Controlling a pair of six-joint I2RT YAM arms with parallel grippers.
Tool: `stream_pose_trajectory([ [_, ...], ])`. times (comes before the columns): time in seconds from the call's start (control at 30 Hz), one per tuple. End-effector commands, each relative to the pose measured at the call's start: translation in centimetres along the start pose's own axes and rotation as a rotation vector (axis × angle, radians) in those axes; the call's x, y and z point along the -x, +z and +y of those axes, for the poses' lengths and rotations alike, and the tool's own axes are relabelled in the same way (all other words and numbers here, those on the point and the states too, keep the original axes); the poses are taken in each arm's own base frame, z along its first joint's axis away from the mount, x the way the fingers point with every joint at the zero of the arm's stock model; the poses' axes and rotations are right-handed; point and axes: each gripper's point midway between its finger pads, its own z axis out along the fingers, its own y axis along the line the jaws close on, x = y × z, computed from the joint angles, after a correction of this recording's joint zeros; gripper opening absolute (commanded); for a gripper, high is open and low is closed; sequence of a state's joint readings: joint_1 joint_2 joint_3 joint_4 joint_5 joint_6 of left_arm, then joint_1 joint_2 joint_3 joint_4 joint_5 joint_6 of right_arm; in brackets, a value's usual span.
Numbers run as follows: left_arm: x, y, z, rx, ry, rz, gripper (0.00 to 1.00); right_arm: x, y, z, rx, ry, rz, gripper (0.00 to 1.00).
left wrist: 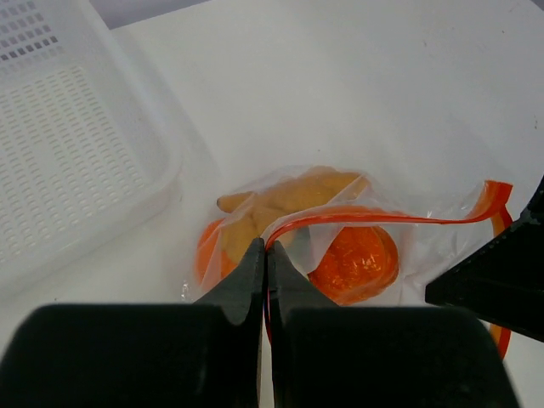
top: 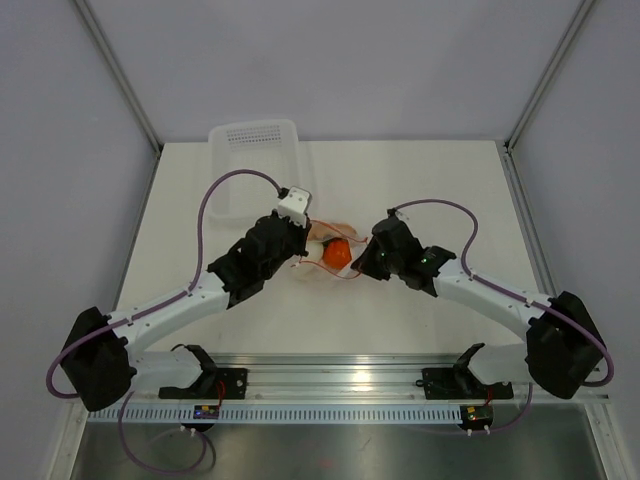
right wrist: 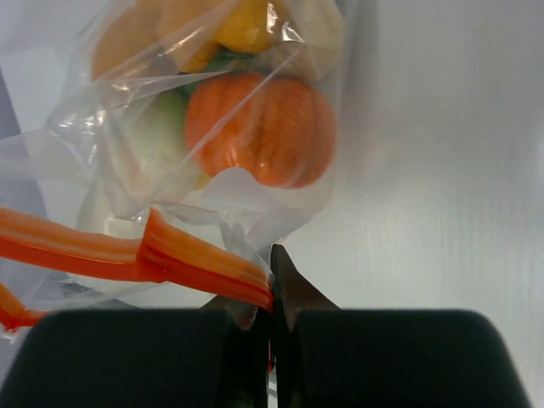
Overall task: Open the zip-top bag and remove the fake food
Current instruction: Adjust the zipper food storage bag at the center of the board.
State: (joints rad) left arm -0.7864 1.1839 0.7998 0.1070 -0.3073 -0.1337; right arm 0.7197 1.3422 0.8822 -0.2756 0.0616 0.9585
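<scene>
The clear zip-top bag (top: 335, 252) lies at the table's middle, between both arms. Its red-orange zipper strip (left wrist: 399, 219) runs across the left wrist view, and my left gripper (left wrist: 266, 248) is shut on one end of that strip. In the right wrist view my right gripper (right wrist: 272, 285) is shut on the strip's other end (right wrist: 191, 259). Fake food shows through the plastic: an orange ribbed ball (right wrist: 263, 127), a yellow piece (right wrist: 242, 25), a pale white-green piece (right wrist: 153, 140). The orange ball (left wrist: 353, 263) and a tan piece (left wrist: 293, 195) also show from the left wrist.
A white perforated basket (top: 257, 150) stands at the back left, close behind the left gripper; it appears as the basket (left wrist: 68, 153) at the upper left in the left wrist view. White tabletop (top: 450, 190) stretches to the right of the bag.
</scene>
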Motion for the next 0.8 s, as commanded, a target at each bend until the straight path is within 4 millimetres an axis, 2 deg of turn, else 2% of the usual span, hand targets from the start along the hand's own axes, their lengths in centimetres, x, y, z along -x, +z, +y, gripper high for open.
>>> stream_pose_trajectory([
  [0.0, 1.8, 0.4, -1.2, -0.028, 0.003, -0.058, 0.00, -0.7, -1.2, -1.0, 0.017, 0.034, -0.009, 0.00],
  [0.1, 1.6, 0.3, -1.8, -0.059, 0.004, -0.050, 0.00, -1.4, -1.5, -2.1, 0.007, 0.042, -0.003, 0.01],
  [0.17, 1.8, 0.0, -2.2, -0.087, 0.003, -0.054, 0.00, -1.9, -1.5, -2.7, -0.003, 0.035, 0.010, 0.09],
  [0.2, 1.7, -0.2, -2.3, -0.098, 0.003, -0.054, 0.00, -1.9, -1.6, -2.8, 0.001, 0.013, 0.012, 0.33],
  [0.23, 1.8, -0.3, -2.6, -0.115, 0.004, -0.057, 0.00, -2.0, -1.8, -2.9, -0.001, 0.003, 0.014, 0.42],
  [0.33, 2.0, -0.5, -2.9, -0.135, 0.002, -0.062, 0.00, -1.3, -2.8, -2.5, 0.018, -0.009, -0.016, 0.55],
  [0.4, 1.9, -0.4, -3.2, -0.150, 0.001, -0.057, 0.00, -0.4, -4.1, -1.8, 0.049, 0.002, -0.059, 0.55],
  [0.53, 1.6, -0.3, -3.3, -0.140, -0.009, -0.052, 0.00, 0.1, -6.7, -0.3, 0.122, 0.023, -0.078, 0.50],
  [0.63, 1.6, -0.3, -3.2, -0.134, -0.006, -0.051, 0.00, -0.6, -8.7, 2.1, 0.215, 0.026, -0.054, 0.49],
  [0.67, 1.5, -0.3, -3.2, -0.135, -0.007, -0.049, 0.00, -0.3, -9.6, 3.4, 0.242, 0.021, -0.062, 0.49],
  [0.7, 1.6, -0.3, -3.2, -0.138, -0.007, -0.050, 0.00, -0.8, -10.0, 4.0, 0.251, 0.010, -0.052, 0.49],
  [0.77, 1.7, -0.5, -3.4, -0.150, -0.008, -0.055, 0.00, -0.4, -10.5, 5.1, 0.261, 0.004, -0.068, 0.49],
])
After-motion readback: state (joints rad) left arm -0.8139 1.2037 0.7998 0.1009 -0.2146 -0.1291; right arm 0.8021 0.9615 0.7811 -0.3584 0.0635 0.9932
